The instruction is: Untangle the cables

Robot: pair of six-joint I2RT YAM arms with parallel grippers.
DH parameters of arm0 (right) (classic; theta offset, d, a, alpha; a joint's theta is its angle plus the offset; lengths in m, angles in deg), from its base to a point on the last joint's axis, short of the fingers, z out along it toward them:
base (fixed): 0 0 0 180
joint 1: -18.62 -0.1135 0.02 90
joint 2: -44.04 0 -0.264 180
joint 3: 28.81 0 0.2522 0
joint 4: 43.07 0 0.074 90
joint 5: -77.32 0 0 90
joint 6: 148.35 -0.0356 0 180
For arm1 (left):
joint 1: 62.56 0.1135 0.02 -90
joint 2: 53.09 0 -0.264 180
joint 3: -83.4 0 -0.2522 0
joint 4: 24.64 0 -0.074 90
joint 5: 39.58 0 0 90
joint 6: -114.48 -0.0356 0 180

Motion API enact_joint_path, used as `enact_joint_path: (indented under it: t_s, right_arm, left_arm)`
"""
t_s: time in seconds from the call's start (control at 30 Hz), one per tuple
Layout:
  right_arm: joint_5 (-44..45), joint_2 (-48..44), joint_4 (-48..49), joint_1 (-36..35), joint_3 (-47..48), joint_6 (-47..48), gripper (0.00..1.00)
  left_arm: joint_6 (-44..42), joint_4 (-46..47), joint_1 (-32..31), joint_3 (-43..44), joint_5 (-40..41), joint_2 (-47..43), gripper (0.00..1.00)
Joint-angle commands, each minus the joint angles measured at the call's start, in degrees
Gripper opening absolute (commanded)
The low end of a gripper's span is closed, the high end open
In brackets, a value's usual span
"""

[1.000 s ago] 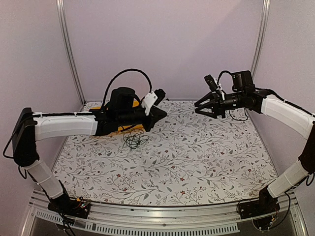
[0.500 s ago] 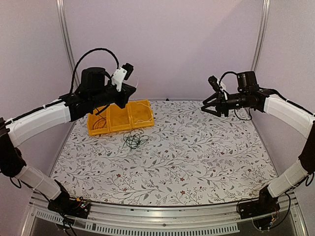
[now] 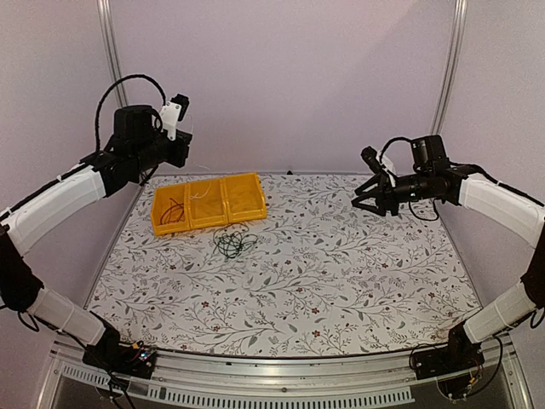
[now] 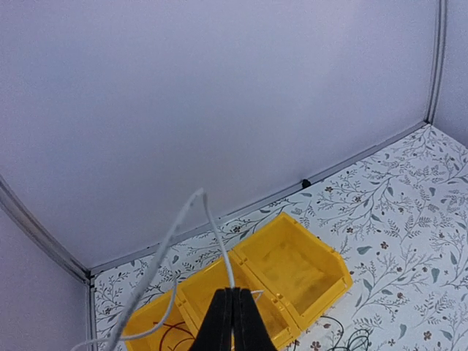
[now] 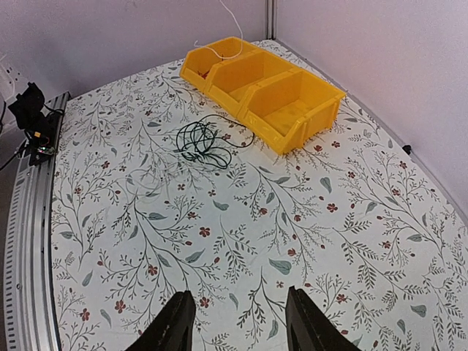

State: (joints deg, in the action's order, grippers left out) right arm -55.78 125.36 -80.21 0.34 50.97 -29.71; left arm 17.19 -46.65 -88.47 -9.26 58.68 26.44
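Note:
A small tangle of thin black cables (image 3: 232, 244) lies on the flowered table just in front of the yellow bins; the right wrist view shows this tangle (image 5: 203, 141) too. My left gripper (image 3: 182, 153) hangs high above the table's back left, shut (image 4: 234, 291) on a thin whitish cable (image 4: 201, 212). That cable arches up from the jaws and droops toward the left bin. Its upper part (image 5: 230, 25) rises out of the bins in the right wrist view. My right gripper (image 3: 364, 198) hovers over the back right of the table, open and empty (image 5: 238, 314).
Three joined yellow bins (image 3: 247, 192) stand at the back left (image 5: 322, 95) (image 4: 333, 274). The left bin holds a dark thin wire (image 3: 170, 213) (image 4: 164, 338). Purple walls and metal posts close in the back and sides. The table's metal front rail (image 5: 29, 219) carries the arm bases.
My left arm has swung up and to the left, from low over the bins to high near the back-left post, carrying the whitish cable. The right gripper has sunk slightly.

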Motion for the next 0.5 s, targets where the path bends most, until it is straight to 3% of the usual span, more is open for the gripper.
enact_joint_path:
  t_s: [0.0, 0.47]
  right_arm:
    - [-0.24, 0.19, 0.83, 0.33, -1.29, 1.06, 0.46]
    - [-0.38, 1.03, 1.17, 0.28, -2.31, 2.27, 0.46]
  left_arm:
    - [1.64, 3.43, 2.98, -2.14, 0.89, 2.36, 0.0]
    - [7.06, 11.67, 7.2, -2.42, -1.82, 17.15, 0.0]
